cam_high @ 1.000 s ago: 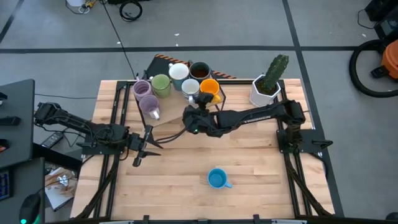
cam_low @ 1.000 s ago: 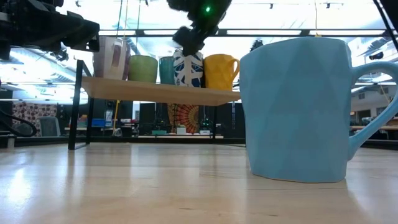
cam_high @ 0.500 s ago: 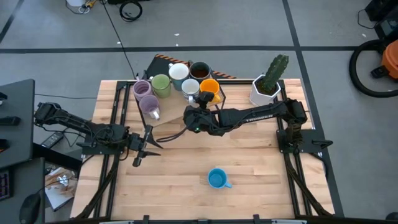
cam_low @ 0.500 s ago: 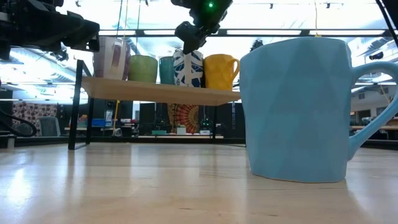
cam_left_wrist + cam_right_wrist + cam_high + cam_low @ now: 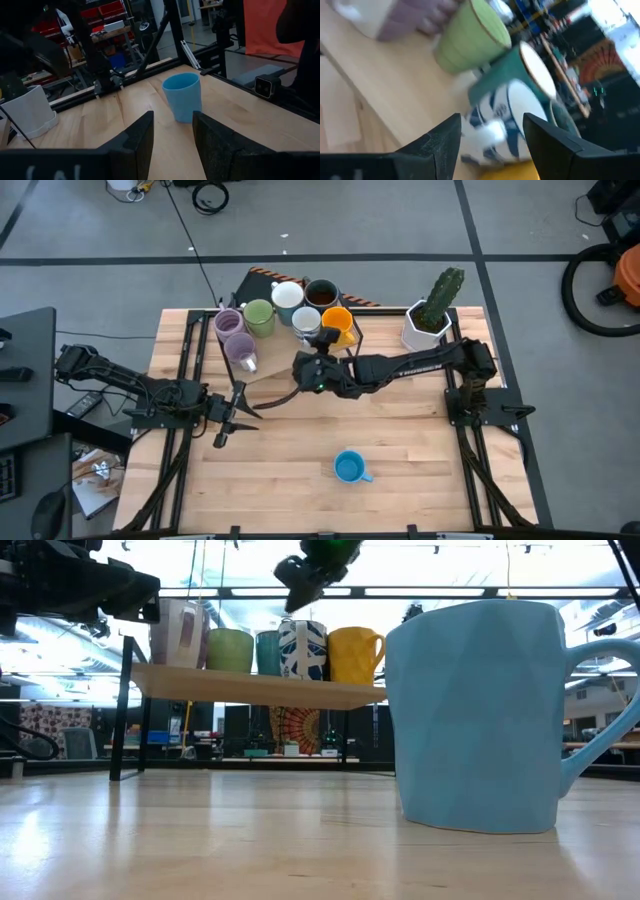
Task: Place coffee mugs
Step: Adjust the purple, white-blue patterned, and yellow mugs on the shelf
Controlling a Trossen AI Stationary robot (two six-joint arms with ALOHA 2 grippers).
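Seven mugs sit bunched on the raised shelf [image 5: 250, 688] at the desk's [image 5: 290, 480] far edge: two purple mugs [image 5: 234, 335] at the shelf's left end, green mug [image 5: 259, 315], two white mugs [image 5: 288, 295], dark brown mug [image 5: 322, 293], orange mug [image 5: 337, 320]. The blue mug [image 5: 349, 468] is the odd one out, upright on the bare desk near the near edge, well apart from the shelf.

Your right gripper [image 5: 312, 370] hangs just in front of the shelf, above the blue-patterned white mug [image 5: 502, 117]; jaws parted, holding nothing. Left gripper [image 5: 172, 137] waits well above the desk near the left edge, jaws also spread and empty, looking toward the blue mug [image 5: 182, 96].

Handling, judging by looks:
- Blue mug looks glazed ceramic with faceted sides: stiff, some weight, slick. It won't give, so squeeze firmly but don't slam.
- It would chip or crack if dropped or knocked against the other mugs.
- Best hold is probably over the rim, one jaw inside, one outside the wall, away from the handle [image 5: 600, 720]. Spanning the whole body looks too wide and slippery.
- In the high view the handle points toward the desk's right edge, so pinch the opposite wall.
- The shelf is crowded; free room seems to be along its front edge. Lower gently so you don't clink neighbours.
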